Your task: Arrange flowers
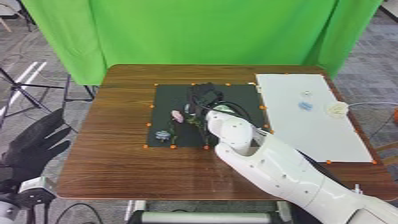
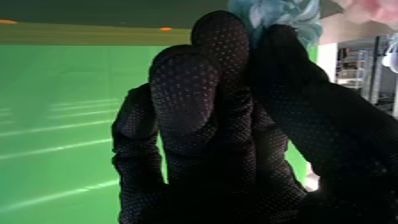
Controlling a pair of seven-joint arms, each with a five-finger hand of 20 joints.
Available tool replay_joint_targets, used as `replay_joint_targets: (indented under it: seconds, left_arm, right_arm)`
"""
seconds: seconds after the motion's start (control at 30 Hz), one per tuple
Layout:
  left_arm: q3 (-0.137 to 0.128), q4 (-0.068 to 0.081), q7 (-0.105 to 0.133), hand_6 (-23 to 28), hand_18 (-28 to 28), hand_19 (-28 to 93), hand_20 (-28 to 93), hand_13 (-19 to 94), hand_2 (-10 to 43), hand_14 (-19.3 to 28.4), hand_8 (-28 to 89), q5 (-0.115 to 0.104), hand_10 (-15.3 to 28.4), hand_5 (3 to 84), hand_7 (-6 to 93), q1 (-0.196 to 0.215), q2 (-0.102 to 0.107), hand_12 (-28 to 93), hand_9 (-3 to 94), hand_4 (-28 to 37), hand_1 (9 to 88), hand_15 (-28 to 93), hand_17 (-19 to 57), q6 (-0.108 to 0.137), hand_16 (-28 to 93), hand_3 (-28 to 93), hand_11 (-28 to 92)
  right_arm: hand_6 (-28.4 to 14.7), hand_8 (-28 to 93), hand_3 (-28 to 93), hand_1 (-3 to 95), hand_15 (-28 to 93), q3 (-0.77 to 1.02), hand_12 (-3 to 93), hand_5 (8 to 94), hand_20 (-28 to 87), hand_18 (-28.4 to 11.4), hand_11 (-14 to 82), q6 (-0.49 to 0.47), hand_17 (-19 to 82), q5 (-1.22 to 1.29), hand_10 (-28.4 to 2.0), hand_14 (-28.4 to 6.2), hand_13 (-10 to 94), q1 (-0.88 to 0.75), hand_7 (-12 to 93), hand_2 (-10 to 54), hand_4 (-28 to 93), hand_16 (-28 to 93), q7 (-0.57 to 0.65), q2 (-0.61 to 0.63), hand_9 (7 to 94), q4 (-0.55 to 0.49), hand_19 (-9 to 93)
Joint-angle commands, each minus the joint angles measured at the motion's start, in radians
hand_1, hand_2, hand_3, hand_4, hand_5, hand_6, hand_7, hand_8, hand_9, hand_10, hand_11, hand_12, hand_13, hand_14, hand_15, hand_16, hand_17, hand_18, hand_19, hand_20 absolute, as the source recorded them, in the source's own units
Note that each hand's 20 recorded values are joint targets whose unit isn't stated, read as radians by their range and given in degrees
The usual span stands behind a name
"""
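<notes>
Well left of the black mat (image 1: pixel 173 94), the left hand (image 1: pixel 34 146) hangs open and empty! Blue flower (image 1: pixel 163 135) at the mat's near-left corner, pink flower (image 1: pixel 177 116) beyond, and over its middle the right hand (image 1: pixel 204 93), fingers closed in, pinches a pale-blue bloom (image 2: pixel 266 14)!

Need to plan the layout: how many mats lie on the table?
2: a black mat in the middle and a white mat to its right. The right robot hand covers some of the black one; anything small beneath could be hidden.
</notes>
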Motion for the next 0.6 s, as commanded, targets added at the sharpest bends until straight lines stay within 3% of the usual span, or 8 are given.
replay_joint_targets:
  seconds: [0.03, 0.23, 0.6]
  left_arm:
    - [-0.002, 0.002, -0.008, 0.6, 17.7, 34, 10, 13, -1.5, 11.6, -9, 0.0, 8.7, 21.8, 17.6, 0.006, -0.002, 20, 17.1, -26.3, 23.6, 16, -12.6, -0.003, 8, 70, 10]
    - [-0.002, 0.003, -0.011, 0.6, 17.7, 34, 10, 13, -1.5, 11.6, -9, 0.0, 8.7, 21.7, 17.5, 0.005, -0.001, 20, 17.1, -26.3, 23.6, 16, -12.7, -0.006, 8, 70, 10]
    - [-0.004, 0.002, -0.011, 0.6, 17.7, 34, 10, 13, -1.3, 11.6, -9, 0.0, 8.7, 21.8, 17.7, 0.009, -0.005, 20, 17.1, -26.4, 23.7, 16, -12.7, -0.005, 8, 70, 10]
  right_arm:
    - [3.6, -4, 82, 44.9, 54, 0.005, 49.2, 70.7, 50, -18.9, 16.3, -0.043, 24, -0.077, -5.3, -1.7, 77, 0.013, 44, -9.5, -28, 35, 0.027, -0.005, 86.7, 0.014, 76]
    - [3.1, -4, 81, 43.7, 55, 0.024, 49.1, 68.5, 50, -18.9, 15.1, -0.094, 23, -0.071, -5.1, -2.0, 75, 0.005, 44, -9.5, -28, 35, 0.016, -0.005, 84.5, 0.003, 75]
    - [2.9, -4, 81, 37.9, 58, 0.047, 37.3, 65.2, 52, -19.4, 24.4, -0.117, 21, -0.069, -6.6, -3.0, 71, -0.001, 40, -9.5, -28, 28, -0.014, 0.001, 78.0, -0.018, 73]
